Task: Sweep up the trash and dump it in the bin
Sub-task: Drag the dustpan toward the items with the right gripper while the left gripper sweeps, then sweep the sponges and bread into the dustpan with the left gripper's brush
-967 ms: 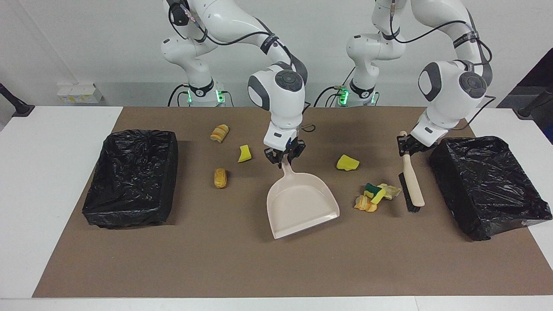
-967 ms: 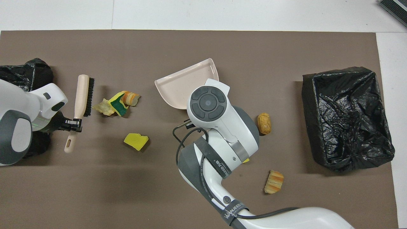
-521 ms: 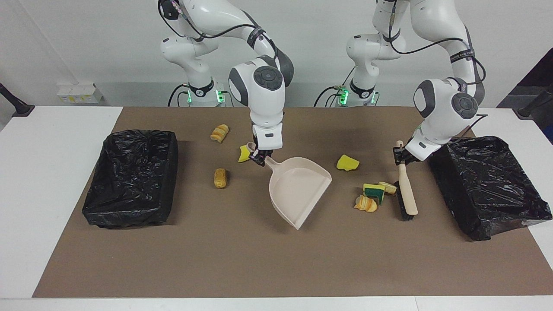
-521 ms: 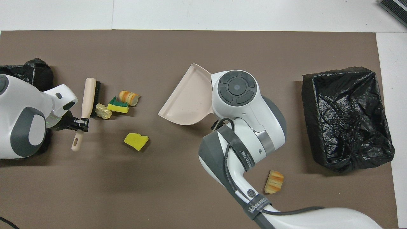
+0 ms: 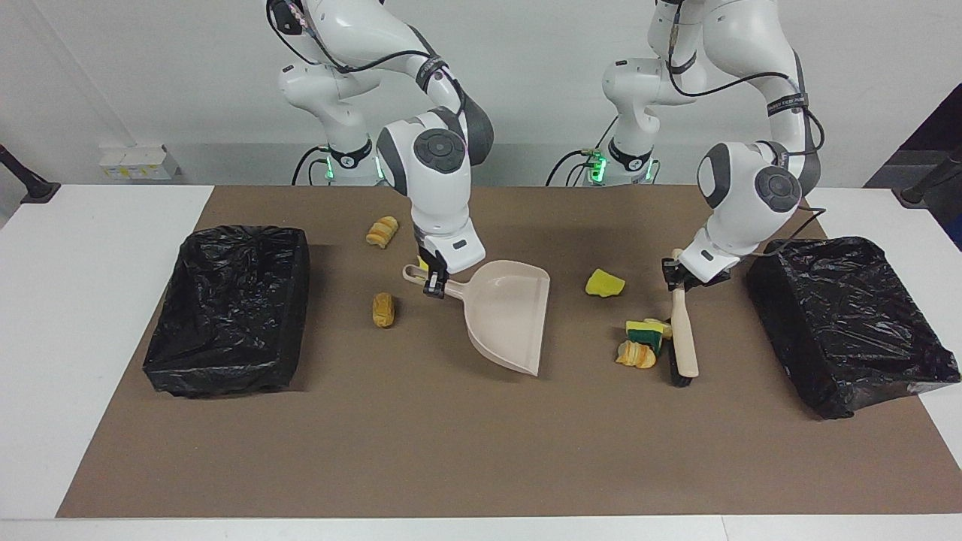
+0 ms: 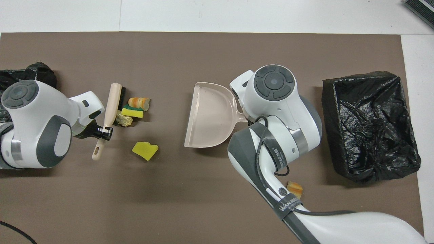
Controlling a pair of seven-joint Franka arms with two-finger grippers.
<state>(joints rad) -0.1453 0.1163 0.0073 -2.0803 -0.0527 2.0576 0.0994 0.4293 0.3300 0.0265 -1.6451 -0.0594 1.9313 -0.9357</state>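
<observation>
Left gripper point(image 5: 680, 279) clamped on brush point(image 5: 682, 338) handle, bristles touching trash cluster point(image 5: 643, 342) on the tabletop. Right gripper point(image 5: 434, 284) clamped on dustpan point(image 5: 505, 315) handle; pan mouth faces that cluster, a gap between. Brush's long axis lies across the sweep line, so a sideways push should carry the scraps in. One yellow chunk point(image 5: 603, 283) sits nearer the robots; others lie by right gripper.

Counted two grippers: left gripper point(image 5: 679, 275), right gripper point(image 5: 434, 286). Counted one dustpan point(image 5: 505, 315), one brush point(image 5: 683, 342). Counted two black-bagged bins: right-end bin point(image 5: 225, 315), left-end bin point(image 5: 849, 323). Counted seven trash scraps:
- two yellow sponge chunks: open chunk point(image 5: 604, 283), half-hidden chunk point(image 5: 422, 263)
- one green-topped sponge point(image 5: 645, 330)
- two bread rolls: nearer roll point(image 5: 382, 231), farther roll point(image 5: 384, 309)
- one orange crust point(image 5: 636, 355)
- one tan scrap point(image 5: 663, 324)
</observation>
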